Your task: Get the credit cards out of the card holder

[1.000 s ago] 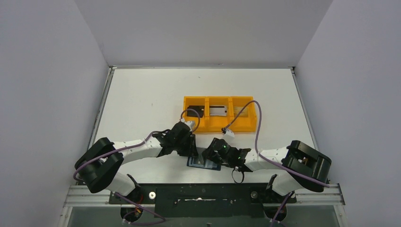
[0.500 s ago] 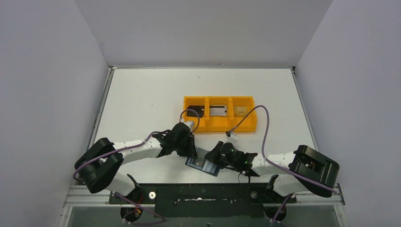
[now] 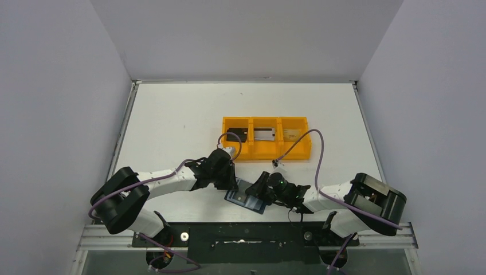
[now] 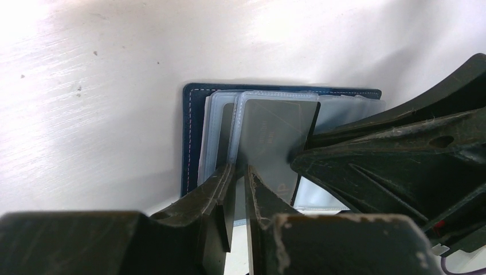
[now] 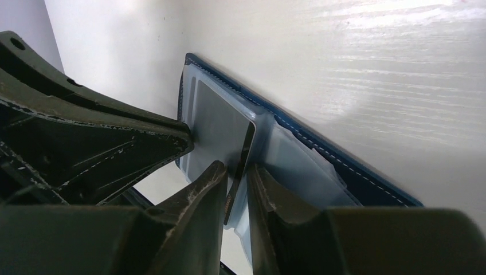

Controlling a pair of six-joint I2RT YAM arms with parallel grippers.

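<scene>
Top, wallet [image 3: 246,200]: open at the table's [image 3: 172,120] near edge, between both grippers.
Top, tray [image 3: 266,153]: beyond the wallet; tray cards [image 3: 265,134] one per compartment.
Left wrist, left gripper [image 4: 239,172]: fingers almost together, pinching the wallet's clear pocket edge.
Left wrist, grey card [image 4: 278,134]: in one of the wallet's pockets, slightly askew.
Right wrist, right gripper [image 5: 236,172]: fingers nipped on the grey card's edge; a left finger touches its face.

Four credit cards [image 3: 265,134] visible, one card holder [image 3: 240,199], one orange tray [image 3: 267,154]
</scene>
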